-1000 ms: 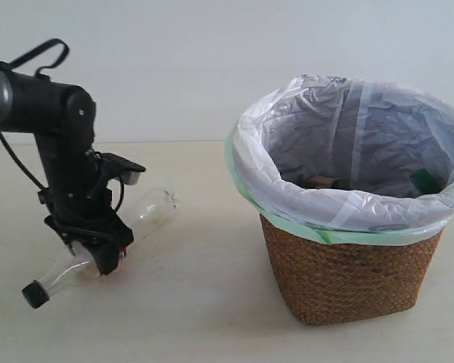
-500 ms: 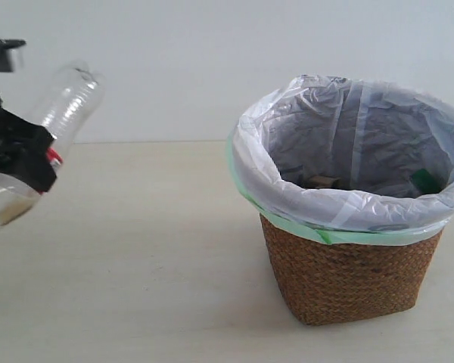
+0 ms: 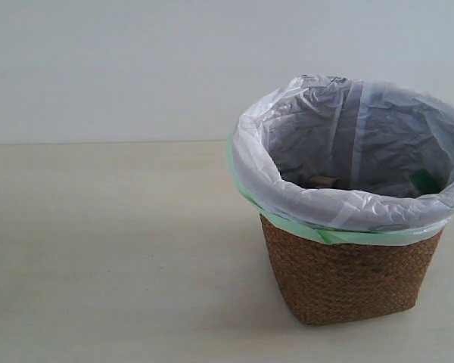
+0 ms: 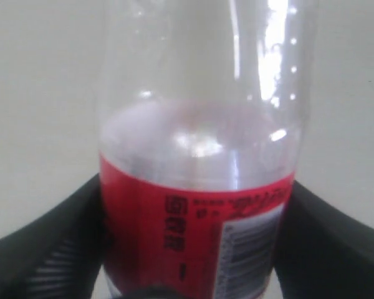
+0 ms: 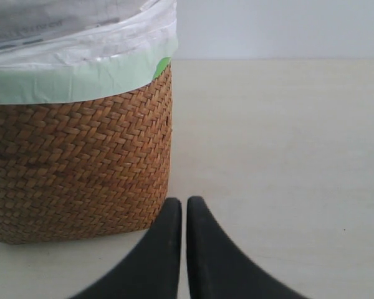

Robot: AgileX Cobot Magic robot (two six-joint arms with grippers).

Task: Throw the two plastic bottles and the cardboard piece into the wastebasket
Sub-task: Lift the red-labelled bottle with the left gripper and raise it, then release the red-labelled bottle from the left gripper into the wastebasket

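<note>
The slimmer clear bottle with the red label (image 4: pixel 193 187) fills the left wrist view, and my left gripper (image 4: pixel 193 243) is shut on it, one black finger (image 4: pixel 43 249) on each side of the label. Its cap is hidden. Neither arm shows in the exterior view. The wicker wastebasket (image 3: pixel 348 272) with its white liner stands at the right of the exterior view; inside lie a beige cardboard piece (image 3: pixel 323 181) and something green (image 3: pixel 424 181), perhaps the green-capped bottle. My right gripper (image 5: pixel 184 208) is shut and empty, held above the table beside the wastebasket (image 5: pixel 81 168).
The pale wooden tabletop (image 3: pixel 113 249) stretches left of the basket, with a plain white wall behind it. A green bag edge (image 3: pixel 287 223) hangs below the white liner on the basket's rim.
My left arm lifted the red-label bottle off the table, swung up and leftward, and has now left the exterior view. The basket has not moved.
</note>
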